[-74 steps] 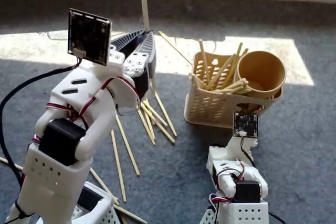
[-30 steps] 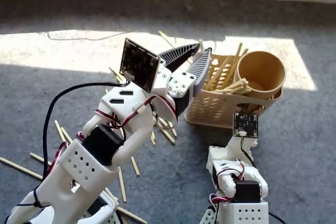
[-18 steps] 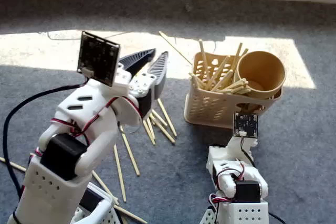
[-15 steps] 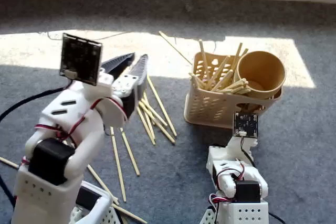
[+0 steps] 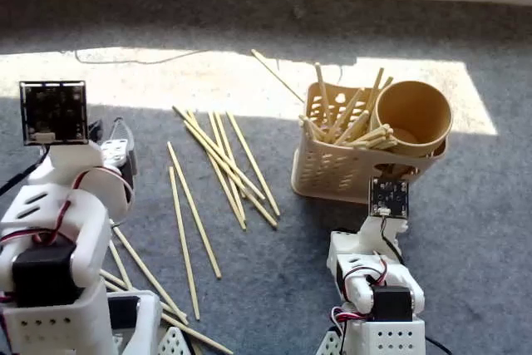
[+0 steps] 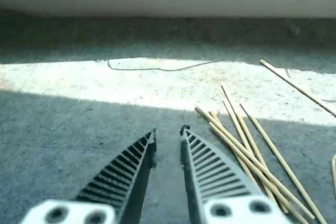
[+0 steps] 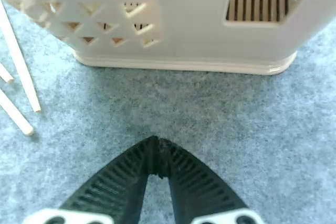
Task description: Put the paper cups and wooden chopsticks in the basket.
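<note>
Left end effector [image 6: 168, 132] slightly parted, empty, beside loose chopsticks [image 6: 236, 145], right end effector [image 7: 157, 141] clenched, empty, facing basket [image 7: 184, 19]

We observe the beige lattice basket [image 5: 332, 174] standing upright, holding one tan paper cup [image 5: 413, 118] and several inserted chopsticks [image 5: 342, 126]. Loose chopsticks [image 5: 224, 164] lie flat, scattered to its left.
</note>
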{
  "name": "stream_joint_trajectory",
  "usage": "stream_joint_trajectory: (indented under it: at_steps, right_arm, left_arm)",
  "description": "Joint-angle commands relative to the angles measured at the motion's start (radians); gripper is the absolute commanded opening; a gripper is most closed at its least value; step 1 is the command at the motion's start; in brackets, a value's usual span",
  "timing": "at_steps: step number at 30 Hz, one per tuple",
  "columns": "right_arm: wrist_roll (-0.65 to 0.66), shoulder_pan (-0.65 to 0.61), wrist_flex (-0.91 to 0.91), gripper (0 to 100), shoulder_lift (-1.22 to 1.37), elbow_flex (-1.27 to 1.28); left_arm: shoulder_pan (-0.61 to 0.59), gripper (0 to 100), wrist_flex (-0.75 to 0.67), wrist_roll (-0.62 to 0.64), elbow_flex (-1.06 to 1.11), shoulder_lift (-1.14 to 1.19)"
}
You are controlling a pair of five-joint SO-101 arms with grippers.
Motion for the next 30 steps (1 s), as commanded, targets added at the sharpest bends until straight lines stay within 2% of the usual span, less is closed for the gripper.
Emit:
stream_joint_trajectory:
  at_steps: [1,5,9,14,19,25,30]
  right_arm:
    - [0.009,-0.007,0.007,0.8,-0.002,0.104]
    - [0.009,-0.007,0.007,0.8,-0.002,0.104]
    - [0.009,-0.007,0.007,0.8,-0.002,0.104]
    - [0.009,-0.007,0.007,0.8,-0.002,0.104]
    - [0.009,-0.007,0.007,0.8,-0.002,0.104]
    - [0.009,-0.007,0.007,0.8,-0.002,0.104]
    - [0.009,-0.007,0.007,0.8,-0.002,0.104]
  left_arm:
    - [-0.156,10,0.008,-0.018,0.068,-0.067]
    - [-0.288,10,0.009,-0.19,0.182,-0.079]
    - [-0.438,11,0.006,-0.262,0.249,-0.015]
    - [-0.595,16,0.008,-0.265,0.251,0.16]
    - [-0.674,16,0.009,-0.262,0.254,0.346]
    - [-0.825,16,0.002,-0.262,0.254,0.473]
    - [-0.874,17,0.0,-0.269,0.255,0.558]
